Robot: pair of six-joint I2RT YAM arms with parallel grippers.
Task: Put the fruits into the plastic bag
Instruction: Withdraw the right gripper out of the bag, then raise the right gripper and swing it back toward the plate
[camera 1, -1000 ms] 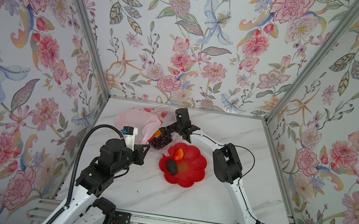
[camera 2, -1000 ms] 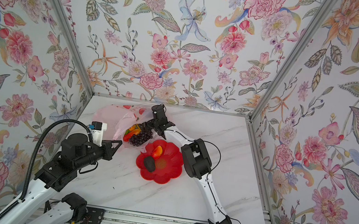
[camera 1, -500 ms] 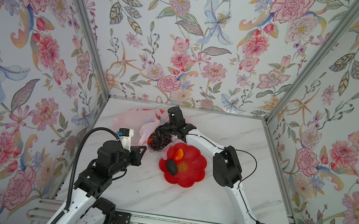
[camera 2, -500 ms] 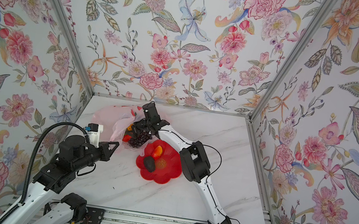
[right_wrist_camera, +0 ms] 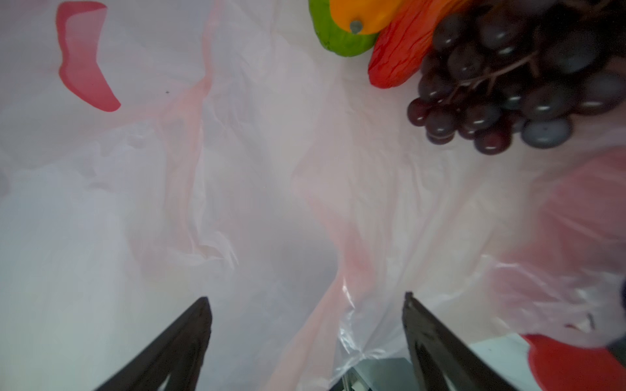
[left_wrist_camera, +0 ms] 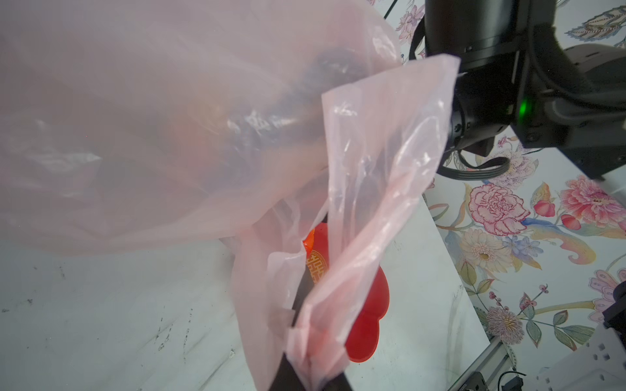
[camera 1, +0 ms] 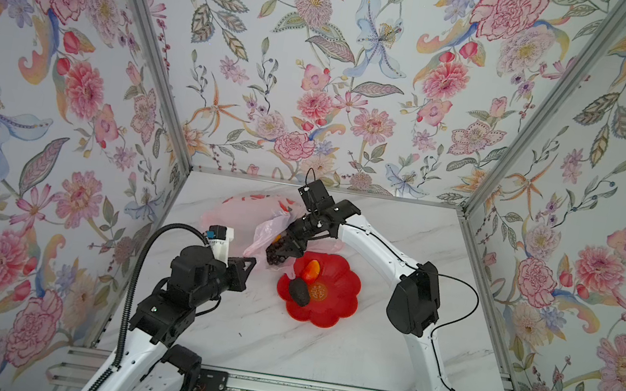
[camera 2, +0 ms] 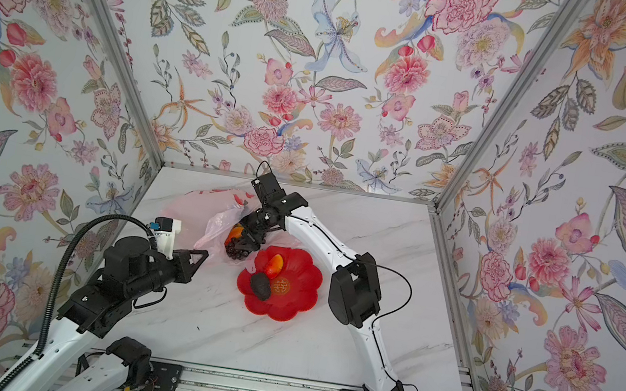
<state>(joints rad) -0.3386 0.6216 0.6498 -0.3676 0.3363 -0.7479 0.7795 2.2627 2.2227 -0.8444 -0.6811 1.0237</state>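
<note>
Now that the right jaws have spread wider than a second ago, the grapes (right_wrist_camera: 501, 84) lie loose in the mouth of the bag (camera 1: 248, 212). They lie against a mango (right_wrist_camera: 399, 57) and near a green fruit (right_wrist_camera: 338, 42). In the right wrist view the two jaw tips stand well apart, with only pink plastic past them, so the jaws hold nothing. It looks like the grapes have just been let go.

The bag lies toward the far left corner of the bench (camera 1: 280, 347), with its mouth turned to the plate (camera 1: 341, 306). The left jaws are clenched on a strip of the bag's edge and hold it up. They have hardly moved in the last second, so the mouth has stayed open.

The plate sits near the middle of the bench, just beside the bag. It still carries one mango (camera 1: 310, 270) and one avocado (camera 1: 299, 292), so those two are still to go in.

I think the right arm (camera 1: 375, 248) should next back out slowly. The thin plastic could catch on a jaw and pull the fruits out again.
</note>
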